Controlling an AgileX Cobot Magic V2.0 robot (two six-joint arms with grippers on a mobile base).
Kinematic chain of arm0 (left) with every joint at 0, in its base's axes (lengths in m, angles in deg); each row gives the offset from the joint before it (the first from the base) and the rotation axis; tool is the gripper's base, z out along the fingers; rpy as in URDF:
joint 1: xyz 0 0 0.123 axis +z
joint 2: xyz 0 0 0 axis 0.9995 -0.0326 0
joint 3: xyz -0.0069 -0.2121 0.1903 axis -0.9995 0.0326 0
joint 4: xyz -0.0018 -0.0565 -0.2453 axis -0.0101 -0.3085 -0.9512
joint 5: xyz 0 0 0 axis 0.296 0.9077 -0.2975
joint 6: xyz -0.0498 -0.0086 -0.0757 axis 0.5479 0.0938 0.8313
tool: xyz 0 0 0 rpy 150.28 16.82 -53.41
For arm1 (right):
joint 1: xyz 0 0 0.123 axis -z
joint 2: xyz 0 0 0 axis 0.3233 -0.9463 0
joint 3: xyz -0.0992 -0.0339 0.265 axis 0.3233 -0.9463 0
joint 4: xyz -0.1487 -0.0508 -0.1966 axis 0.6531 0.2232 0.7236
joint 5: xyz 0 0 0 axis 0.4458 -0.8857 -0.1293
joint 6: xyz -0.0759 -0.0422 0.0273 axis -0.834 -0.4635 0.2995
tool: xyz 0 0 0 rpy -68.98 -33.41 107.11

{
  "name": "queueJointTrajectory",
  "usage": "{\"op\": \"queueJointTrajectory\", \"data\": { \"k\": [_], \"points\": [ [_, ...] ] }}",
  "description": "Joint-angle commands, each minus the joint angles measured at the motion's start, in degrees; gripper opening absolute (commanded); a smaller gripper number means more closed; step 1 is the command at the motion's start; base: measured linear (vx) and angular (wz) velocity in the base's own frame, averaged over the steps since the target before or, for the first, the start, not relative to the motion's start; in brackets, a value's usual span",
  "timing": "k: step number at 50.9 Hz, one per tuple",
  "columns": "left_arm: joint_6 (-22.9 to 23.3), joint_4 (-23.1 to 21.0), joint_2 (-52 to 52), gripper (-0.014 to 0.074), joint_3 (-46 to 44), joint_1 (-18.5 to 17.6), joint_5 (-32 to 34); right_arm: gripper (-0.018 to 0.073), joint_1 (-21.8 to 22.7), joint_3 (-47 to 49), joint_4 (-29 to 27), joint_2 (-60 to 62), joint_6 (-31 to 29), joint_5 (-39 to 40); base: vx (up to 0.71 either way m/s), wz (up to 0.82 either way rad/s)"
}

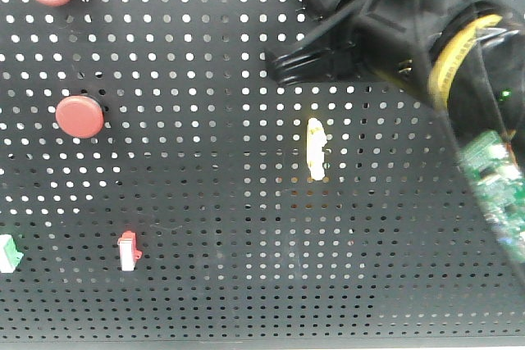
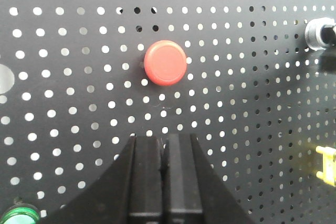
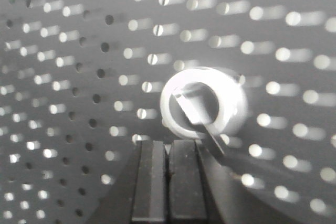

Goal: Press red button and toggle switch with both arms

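Pegboard panel (image 2: 63, 35), my holdings:
- Lower left: green button (image 2: 18, 216), red-and-white rocker (image 1: 127, 250).
- Left centre: red button (image 2: 165, 62), just above my left gripper (image 2: 164, 139), which is pressed together and apart from it, with nothing between.
- Middle: yellow lever (image 1: 315, 148).
- Right: silver-collared switch (image 3: 202, 108), blurred, just above my right gripper (image 3: 168, 144), which is pressed together.

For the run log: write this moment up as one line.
left gripper: shut, below red button, not touching | right gripper: shut, facing silver ring fitting, blurred
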Motion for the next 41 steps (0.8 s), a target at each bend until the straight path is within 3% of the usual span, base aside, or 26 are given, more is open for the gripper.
{"op": "queueJointTrajectory", "data": {
  "k": [1, 7, 13, 18, 30, 41],
  "points": [
    [0.02, -0.18, -0.01, 0.0001, -1.68, 0.0, 4.93, 0.0, 0.73, 2.25, 3.03, 2.93, -0.56, -5.59, 0.0, 0.0],
    [0.02, -0.18, -0.01, 0.0001, -1.68, 0.0, 4.93, 0.0, 0.62, 2.25, 2.74, 3.7, -0.5, -3.93, 0.0, 0.0],
    [0.02, -0.18, -0.01, 0.0001, -1.68, 0.0, 4.93, 0.0, 0.63, 1.3, 0.6, 5.22, -0.56, 4.68, 0.0, 0.0],
    [0.02, -0.18, -0.01, 0.0001, -1.68, 0.0, 4.93, 0.0, 0.63, -3.26, 2.06, 8.38, -0.4, 9.27, 0.0, 0.0],
    [0.02, -0.18, -0.01, 0.0001, -1.68, 0.0, 4.87, 0.0, 0.69, -14.56, 3.17, 17.95, -0.54, 6.0, 0.0, 0.0],
    [0.02, -0.18, -0.01, 0.0001, -1.68, 0.0, 4.87, 0.0, 0.69, -17.77, 3.07, 25.29, -0.33, -3.82, 0.0, 0.0]
  ]
}}
